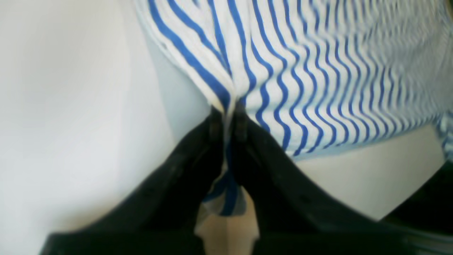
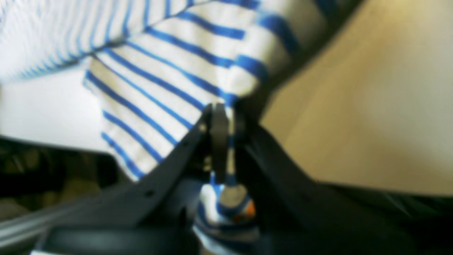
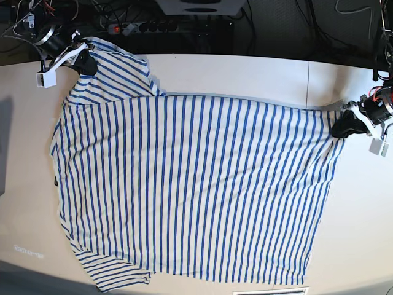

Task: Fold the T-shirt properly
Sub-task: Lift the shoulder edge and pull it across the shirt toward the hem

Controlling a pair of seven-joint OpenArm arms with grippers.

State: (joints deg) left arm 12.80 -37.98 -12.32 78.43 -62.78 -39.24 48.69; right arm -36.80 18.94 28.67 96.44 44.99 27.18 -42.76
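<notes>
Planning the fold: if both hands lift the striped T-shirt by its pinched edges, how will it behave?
The T-shirt probably drapes limply: cloth bunches into creases at the left hand. Likely light, since the right hand holds it by a thin pinch. The unheld middle would probably sag.

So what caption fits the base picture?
Both grippers pinch the striped shirt spread on the table.

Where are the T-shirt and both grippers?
T-shirt (image 3: 190, 190): base view, middle of the spread cloth.
Left gripper (image 1: 228, 115): left wrist view, fingertips pinching cloth.
Right gripper (image 2: 224, 113): right wrist view, fingertips pinching cloth.
</notes>
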